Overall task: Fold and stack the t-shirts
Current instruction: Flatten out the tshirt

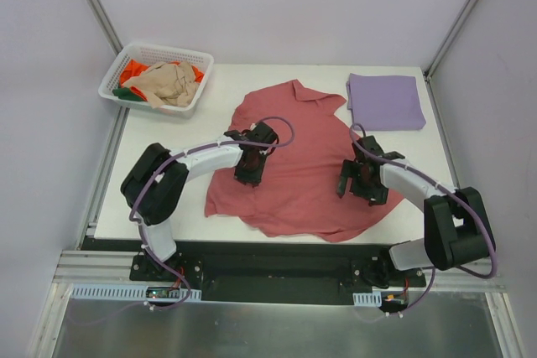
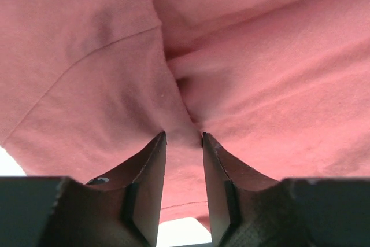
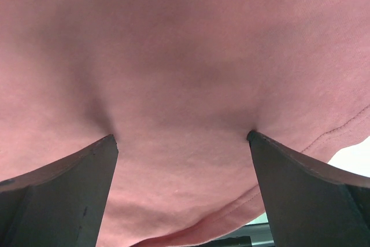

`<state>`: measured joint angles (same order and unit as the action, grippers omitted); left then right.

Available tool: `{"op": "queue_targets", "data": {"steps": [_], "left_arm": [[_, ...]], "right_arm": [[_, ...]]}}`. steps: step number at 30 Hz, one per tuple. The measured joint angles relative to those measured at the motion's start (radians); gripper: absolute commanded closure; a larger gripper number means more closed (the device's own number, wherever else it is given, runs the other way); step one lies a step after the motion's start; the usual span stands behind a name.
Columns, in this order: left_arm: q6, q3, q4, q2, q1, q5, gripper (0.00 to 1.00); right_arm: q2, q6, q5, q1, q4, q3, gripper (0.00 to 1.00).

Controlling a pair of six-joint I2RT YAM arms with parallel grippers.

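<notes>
The rose-red t-shirt (image 1: 306, 169) lies spread out on the white table (image 1: 168, 136). My left gripper (image 1: 249, 169) is down on its left side. In the left wrist view the jaws stand close together (image 2: 184, 137) with the shirt (image 2: 185, 93) not yet pinched between the tips. My right gripper (image 1: 357, 184) is down on the shirt's right side. In the right wrist view it is wide open (image 3: 182, 137), both tips pressing into the cloth (image 3: 185, 73) near the hem. A lavender t-shirt (image 1: 386, 100) lies folded at the back right.
A white lattice basket (image 1: 126, 58) stands at the back left corner, holding a beige shirt (image 1: 164, 83), an orange one (image 1: 132, 66) and a green one (image 1: 127, 94). Grey walls close in the table on both sides.
</notes>
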<state>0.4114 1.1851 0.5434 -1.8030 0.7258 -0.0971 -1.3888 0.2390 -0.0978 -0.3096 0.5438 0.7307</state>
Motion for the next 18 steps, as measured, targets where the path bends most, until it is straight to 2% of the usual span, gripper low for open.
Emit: {"op": "queue_targets", "data": {"steps": [1, 3, 4, 9, 14, 18], "left_arm": [[0.002, -0.001, 0.003, 0.002, 0.0, -0.012, 0.74], [0.009, -0.011, 0.009, 0.019, 0.0, -0.04, 0.96], [0.019, -0.018, 0.013, 0.032, 0.0, -0.052, 1.0], [0.044, -0.072, 0.028, 0.126, -0.021, -0.119, 1.0], [0.057, -0.114, 0.032, 0.188, -0.092, -0.159, 1.0], [0.077, -0.207, 0.029, 0.285, -0.199, -0.182, 1.0]], "right_arm": [[-0.011, 0.002, -0.007, 0.0, -0.002, 0.0, 0.0], [-0.028, 0.005, -0.026, 0.002, 0.001, 0.006, 0.01], [-0.035, 0.005, -0.031, 0.003, 0.002, 0.011, 0.0], [-0.062, 0.004, -0.033, 0.037, 0.005, 0.033, 0.0], [-0.063, -0.002, -0.033, 0.074, 0.003, 0.034, 0.0], [-0.079, -0.016, -0.026, 0.092, 0.01, 0.048, 0.0]]}}
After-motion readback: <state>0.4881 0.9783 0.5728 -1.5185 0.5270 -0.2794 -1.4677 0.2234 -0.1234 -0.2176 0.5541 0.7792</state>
